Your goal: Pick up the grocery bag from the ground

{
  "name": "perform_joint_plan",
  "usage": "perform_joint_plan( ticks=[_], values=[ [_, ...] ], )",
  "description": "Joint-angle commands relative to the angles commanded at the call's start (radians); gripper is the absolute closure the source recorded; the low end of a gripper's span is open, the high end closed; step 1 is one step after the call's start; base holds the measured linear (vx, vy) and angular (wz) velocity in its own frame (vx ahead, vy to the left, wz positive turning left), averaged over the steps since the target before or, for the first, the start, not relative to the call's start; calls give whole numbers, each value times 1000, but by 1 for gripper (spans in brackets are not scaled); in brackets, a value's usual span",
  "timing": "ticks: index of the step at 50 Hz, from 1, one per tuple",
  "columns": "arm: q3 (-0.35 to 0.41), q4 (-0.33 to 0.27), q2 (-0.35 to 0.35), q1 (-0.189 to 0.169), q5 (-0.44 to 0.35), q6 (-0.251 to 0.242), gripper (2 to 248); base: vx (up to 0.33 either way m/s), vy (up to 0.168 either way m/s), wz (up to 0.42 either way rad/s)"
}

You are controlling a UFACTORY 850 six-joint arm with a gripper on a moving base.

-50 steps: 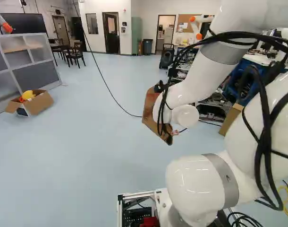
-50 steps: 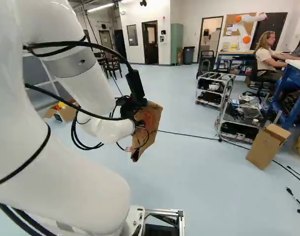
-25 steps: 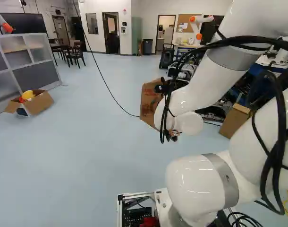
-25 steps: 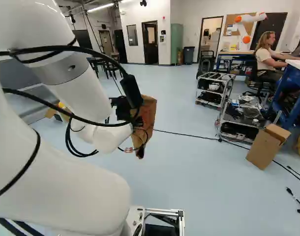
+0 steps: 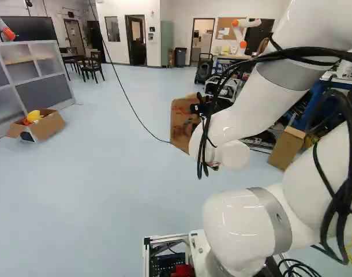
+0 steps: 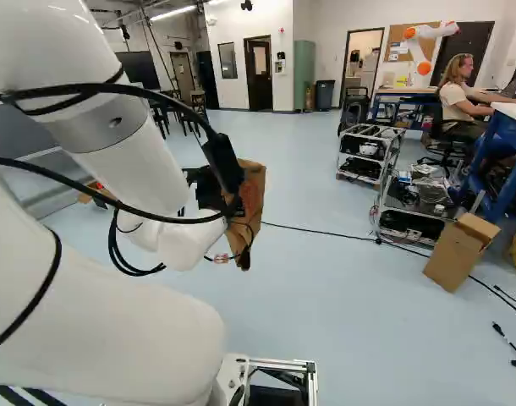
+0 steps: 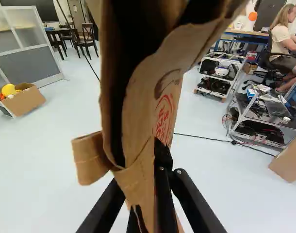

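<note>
Grocery bag (image 7: 143, 102) is clamped in the gripper (image 6: 209, 191), off the floor (image 5: 107, 196).

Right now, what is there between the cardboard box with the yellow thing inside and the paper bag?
The left base view shows a thin black cable crossing the pale floor between that cardboard box and the paper bag.

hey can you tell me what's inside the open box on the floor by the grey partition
Inside the box, a rounded yellow thing shows, with an orange-red thing beside it. Anything lower down is hidden by the cardboard sides, so I can't tell.
</note>
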State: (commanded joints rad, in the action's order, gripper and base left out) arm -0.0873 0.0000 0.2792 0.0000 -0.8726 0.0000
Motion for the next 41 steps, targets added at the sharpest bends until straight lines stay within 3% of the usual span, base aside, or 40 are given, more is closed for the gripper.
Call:
perform_joint_plan(
  ticks=[41],
  values=[
    [0, 0, 0, 0, 0, 0, 228, 0, 0, 0]
  ],
)
